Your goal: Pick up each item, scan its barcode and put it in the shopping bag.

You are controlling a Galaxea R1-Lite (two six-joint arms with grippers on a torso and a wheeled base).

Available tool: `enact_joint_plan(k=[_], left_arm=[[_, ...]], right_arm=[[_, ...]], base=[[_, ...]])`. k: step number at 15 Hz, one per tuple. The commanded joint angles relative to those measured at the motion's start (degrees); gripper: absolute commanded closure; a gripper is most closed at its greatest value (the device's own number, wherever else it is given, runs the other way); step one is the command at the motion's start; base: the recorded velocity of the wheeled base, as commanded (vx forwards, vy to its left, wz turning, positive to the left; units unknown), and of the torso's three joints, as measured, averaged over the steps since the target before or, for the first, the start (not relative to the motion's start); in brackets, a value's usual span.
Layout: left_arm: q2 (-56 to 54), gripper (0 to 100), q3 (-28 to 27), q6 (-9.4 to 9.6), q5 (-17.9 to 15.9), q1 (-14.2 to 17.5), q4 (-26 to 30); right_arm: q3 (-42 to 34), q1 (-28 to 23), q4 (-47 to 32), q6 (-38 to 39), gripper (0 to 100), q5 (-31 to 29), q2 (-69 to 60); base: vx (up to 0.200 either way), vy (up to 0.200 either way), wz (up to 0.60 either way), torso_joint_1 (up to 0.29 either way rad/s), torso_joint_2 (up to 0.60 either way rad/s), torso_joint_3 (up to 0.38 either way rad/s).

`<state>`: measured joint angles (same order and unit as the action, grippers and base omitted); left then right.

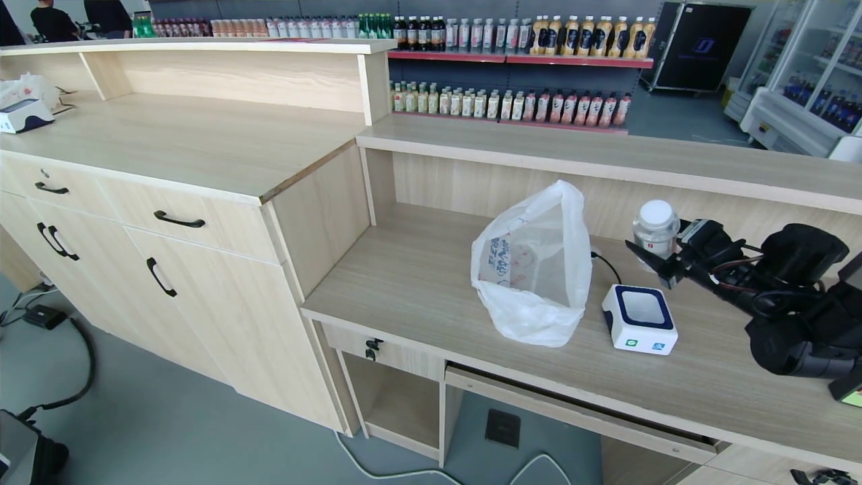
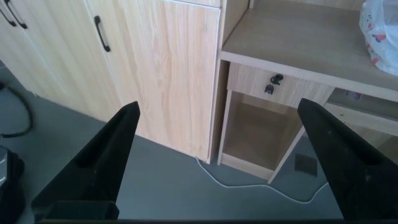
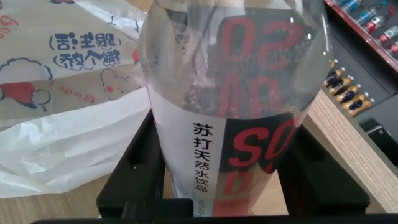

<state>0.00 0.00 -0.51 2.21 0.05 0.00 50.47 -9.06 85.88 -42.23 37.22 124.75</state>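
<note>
The right gripper (image 1: pixel 656 261) pinches a clear, white-capped bottle (image 1: pixel 655 228), held upright near the back of the counter (image 1: pixel 417 283), just behind the scanner (image 1: pixel 640 318); the white plastic bag (image 1: pixel 532 269) stands just beside the scanner, on its left; the left gripper (image 2: pixel 217 106) hangs with fingers spread wide, high before the cabinet (image 2: pixel 180 68).
</note>
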Motion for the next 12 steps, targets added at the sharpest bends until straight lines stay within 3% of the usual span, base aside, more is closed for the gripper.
enact_joint_plan(k=[1, 5, 12], left_arm=[[0.00, 0, 0.00, -0.02, 0.08, 0.04, 0.00], [0.00, 0, 0.00, -0.02, -0.01, 0.04, 0.00], [0.00, 0, 0.00, -0.02, -0.01, 0.04, 0.00]], right_arm=[[1.74, 0.00, 0.16, 0.22, 100, 0.31, 2.61], [3.41, 0.88, 4.12, 1.97, 100, 0.49, 5.95], [5.69, 2.38, 4.12, 1.80, 100, 0.49, 8.76]], base=[[0.000, 0.000, 0.00, 0.000, 0.00, 0.000], [0.000, 0.000, 0.00, 0.000, 0.00, 0.000], [0.000, 0.000, 0.00, 0.000, 0.00, 0.000]])
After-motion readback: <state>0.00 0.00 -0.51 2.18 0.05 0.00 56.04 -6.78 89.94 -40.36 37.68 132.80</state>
